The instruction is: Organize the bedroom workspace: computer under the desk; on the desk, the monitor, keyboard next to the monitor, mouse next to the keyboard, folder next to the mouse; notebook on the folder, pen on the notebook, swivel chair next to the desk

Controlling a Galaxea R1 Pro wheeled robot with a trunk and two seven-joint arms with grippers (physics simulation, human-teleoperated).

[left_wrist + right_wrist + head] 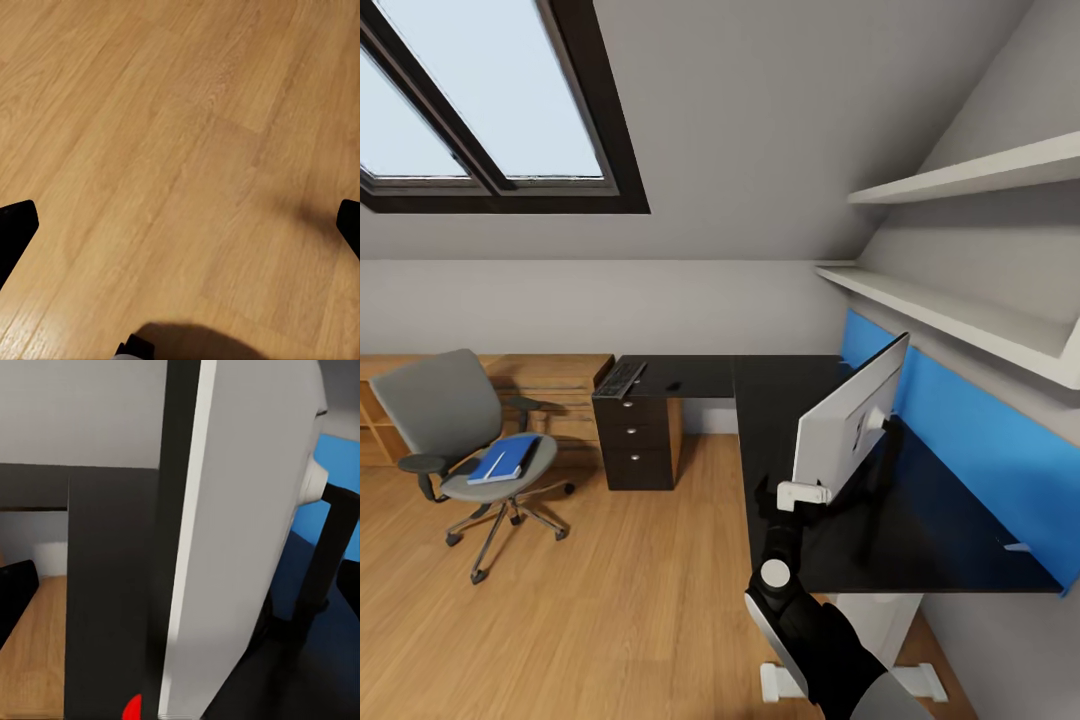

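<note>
The monitor (852, 420) stands on the black desk (780, 400), its white back towards me and the blue panel behind it. My right gripper (803, 493) is open at its lower near corner. In the right wrist view the monitor's edge (225, 532) with the red dot sits between the fingers (15, 592). The keyboard (621, 378) and the mouse (673, 385) lie on the desk's far end above the drawers. The blue folder (503, 459) rests on the swivel chair (445, 410), out on the floor left of the desk. I cannot make out the notebook or pen. The computer is out of view. My left gripper (180, 225) hangs open over bare floor.
Dark drawers (638, 440) stand under the desk's far end, and a light wood cabinet (555, 385) runs along the back wall. Two white shelves (960, 310) jut out above the desk on the right. The white desk leg (880, 620) is close to my base.
</note>
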